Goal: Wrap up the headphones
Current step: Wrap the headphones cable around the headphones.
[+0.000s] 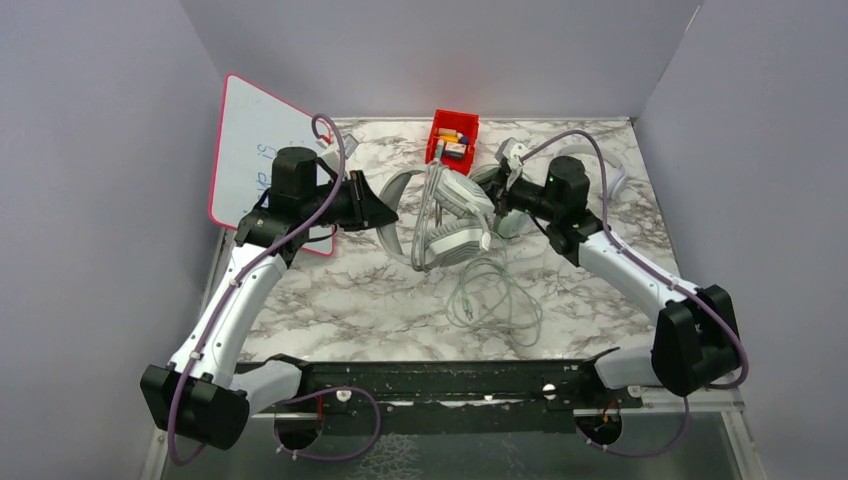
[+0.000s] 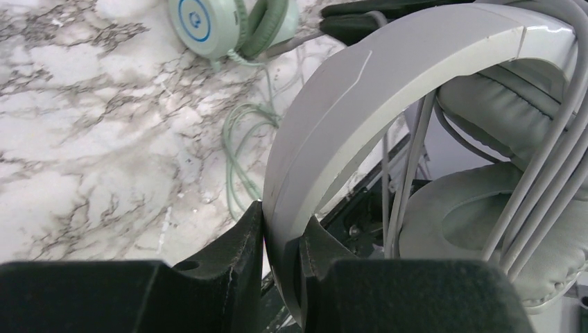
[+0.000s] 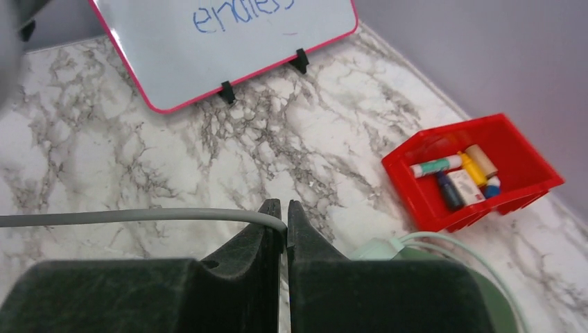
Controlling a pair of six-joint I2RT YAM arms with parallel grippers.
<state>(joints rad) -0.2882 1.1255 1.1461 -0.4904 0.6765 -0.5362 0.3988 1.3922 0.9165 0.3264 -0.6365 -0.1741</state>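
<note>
Nearest the arm bases, loose loops of thin mint-green cable (image 1: 495, 300) lay on the white-and-grey marble tabletop (image 1: 330, 300), just in front of the headsets.

Behind the loops, mid-table, the grey-white over-ear headset with padded cups (image 1: 455, 215) sat between the two grippers. Its headband arched toward the left arm. In the left wrist view, several strands of grey cable ran across its ear pads.

The left gripper (image 2: 281, 225) was clamped narrow on that headband, one black finger on each face of the band. I couldn't tell whether the headset was touching the table.

The right gripper (image 3: 286, 211) was just right of the cups. Its jaws were almost together, pinching the thin grey cable (image 3: 139, 216) at the very tips. The cable ran off to the left edge of the right wrist view.

The mint-green over-ear headset with a blue ring on its cup (image 2: 208, 21) lay on the marble. In the top view it was by the right gripper and mostly hidden by that arm.

Farther back, at the centre of the rear edge, was a red plastic bin (image 3: 478, 208) holding small bottles and tubes. At the far left, a pink-framed whiteboard with blue handwriting (image 3: 208, 55) stood on two black feet.
</note>
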